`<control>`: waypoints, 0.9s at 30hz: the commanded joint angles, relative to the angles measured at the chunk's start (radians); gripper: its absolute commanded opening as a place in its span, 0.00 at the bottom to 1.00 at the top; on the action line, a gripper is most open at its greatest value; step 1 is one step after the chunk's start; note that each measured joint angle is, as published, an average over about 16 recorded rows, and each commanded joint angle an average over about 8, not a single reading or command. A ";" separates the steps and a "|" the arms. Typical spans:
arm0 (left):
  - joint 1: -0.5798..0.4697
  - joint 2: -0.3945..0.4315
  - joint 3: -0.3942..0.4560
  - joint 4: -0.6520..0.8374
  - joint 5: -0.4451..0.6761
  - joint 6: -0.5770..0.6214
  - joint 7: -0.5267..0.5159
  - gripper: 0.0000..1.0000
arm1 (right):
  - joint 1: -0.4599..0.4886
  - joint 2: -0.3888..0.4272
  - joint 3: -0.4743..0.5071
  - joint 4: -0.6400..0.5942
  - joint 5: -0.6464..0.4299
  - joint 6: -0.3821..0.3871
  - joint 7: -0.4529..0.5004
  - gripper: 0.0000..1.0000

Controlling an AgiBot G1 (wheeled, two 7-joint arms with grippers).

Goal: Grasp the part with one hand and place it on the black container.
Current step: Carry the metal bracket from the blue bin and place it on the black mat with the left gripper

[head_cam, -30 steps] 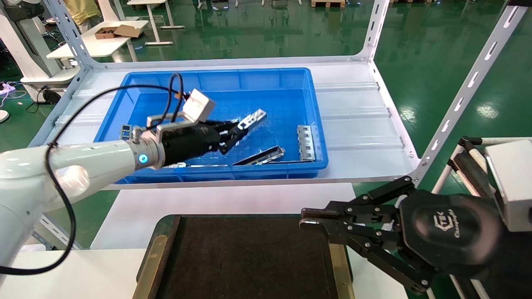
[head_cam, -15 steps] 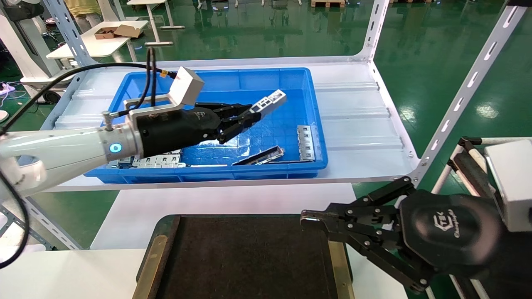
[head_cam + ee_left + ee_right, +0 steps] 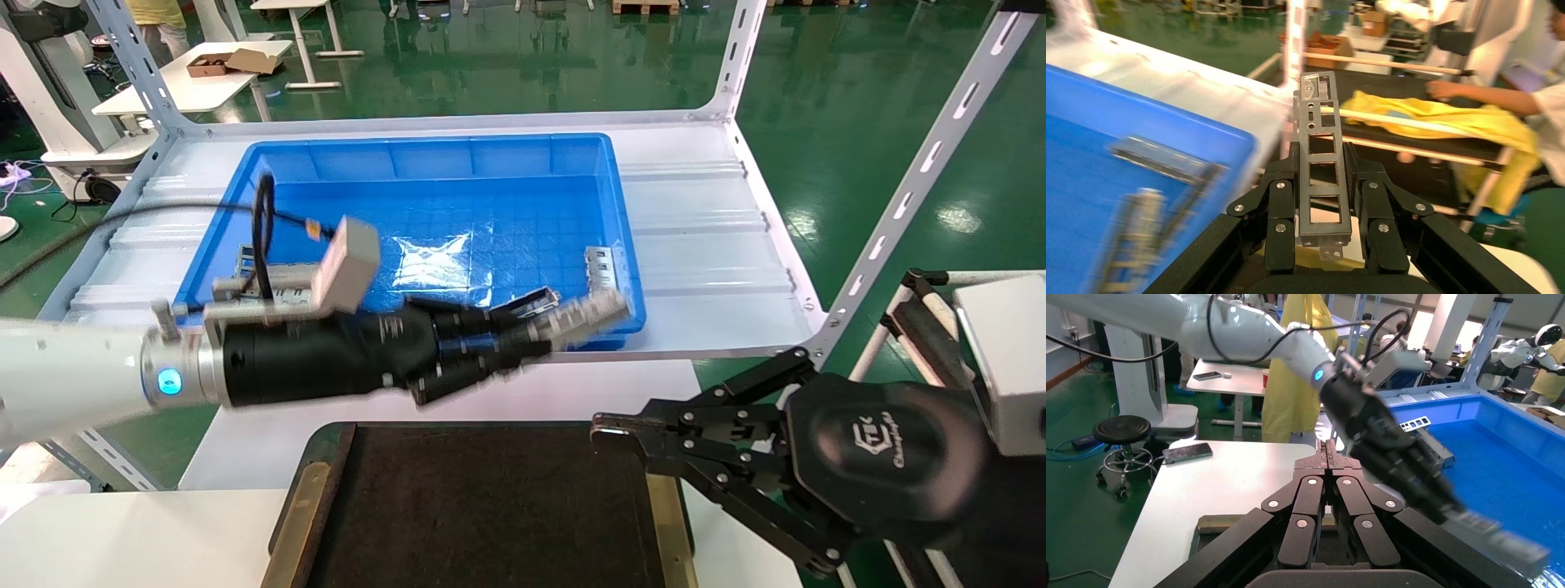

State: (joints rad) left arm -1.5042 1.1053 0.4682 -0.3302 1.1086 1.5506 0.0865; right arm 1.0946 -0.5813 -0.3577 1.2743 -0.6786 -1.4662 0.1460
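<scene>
My left gripper (image 3: 531, 335) is shut on the part (image 3: 582, 314), a slim silver-grey bar with rectangular windows. It holds the part in the air over the front rim of the blue bin, behind the black container (image 3: 482, 506). In the left wrist view the part (image 3: 1322, 177) stands clamped between the two fingers of the left gripper (image 3: 1322, 184). The right wrist view shows the left gripper (image 3: 1450, 508) and the blurred part (image 3: 1511, 542). My right gripper (image 3: 609, 433) is shut and empty, hovering at the black container's right edge; it also shows in the right wrist view (image 3: 1327, 454).
The blue bin (image 3: 409, 159) sits on a white metal shelf (image 3: 703, 245). In it lie a slotted metal plate (image 3: 601, 269), a dark channel piece (image 3: 527, 304) and more plates at the left (image 3: 249, 261). A white table (image 3: 122, 539) surrounds the container.
My left gripper has carried the part out of the bin, moving up and toward me to the bin's front rim. The right gripper has not moved.
</scene>
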 commanded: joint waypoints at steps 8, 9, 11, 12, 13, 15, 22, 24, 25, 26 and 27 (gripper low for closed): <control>0.218 -0.053 0.010 -0.248 -0.050 -0.009 -0.115 0.00 | 0.000 0.000 0.000 0.000 0.000 0.000 0.000 0.00; 0.244 -0.059 0.010 -0.270 -0.053 -0.019 -0.126 0.00 | 0.000 0.000 0.000 0.000 0.000 0.000 0.000 0.00; 0.299 -0.069 0.010 -0.314 -0.058 -0.045 -0.151 0.00 | 0.000 0.000 0.000 0.000 0.000 0.000 0.000 0.00; 0.326 -0.073 0.010 -0.334 -0.060 -0.061 -0.163 0.00 | 0.000 0.000 0.000 0.000 0.000 0.000 0.000 0.00; 0.354 -0.077 0.009 -0.354 -0.062 -0.079 -0.175 0.00 | 0.000 0.000 0.000 0.000 0.000 0.000 0.000 0.00; 0.411 -0.083 0.007 -0.390 -0.064 -0.122 -0.199 0.00 | 0.000 0.000 0.000 0.000 0.000 0.000 0.000 0.00; 0.591 -0.079 -0.023 -0.492 -0.083 -0.359 -0.303 0.00 | 0.000 0.000 0.000 0.000 0.000 0.000 0.000 0.00; 0.638 -0.069 -0.034 -0.520 -0.088 -0.440 -0.333 0.00 | 0.000 0.000 0.000 0.000 0.000 0.000 0.000 0.00; 0.662 -0.063 -0.039 -0.535 -0.091 -0.481 -0.347 0.00 | 0.000 0.000 0.000 0.000 0.000 0.000 0.000 0.00; 0.687 -0.057 -0.043 -0.551 -0.093 -0.522 -0.361 0.00 | 0.000 0.000 0.000 0.000 0.000 0.000 0.000 0.00; 0.710 -0.050 -0.048 -0.567 -0.094 -0.561 -0.373 0.00 | 0.000 0.000 0.000 0.000 0.000 0.000 0.000 0.00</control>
State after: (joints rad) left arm -0.7982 1.0588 0.4221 -0.9007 1.0190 0.9870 -0.2829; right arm 1.0948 -0.5811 -0.3582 1.2743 -0.6783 -1.4660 0.1457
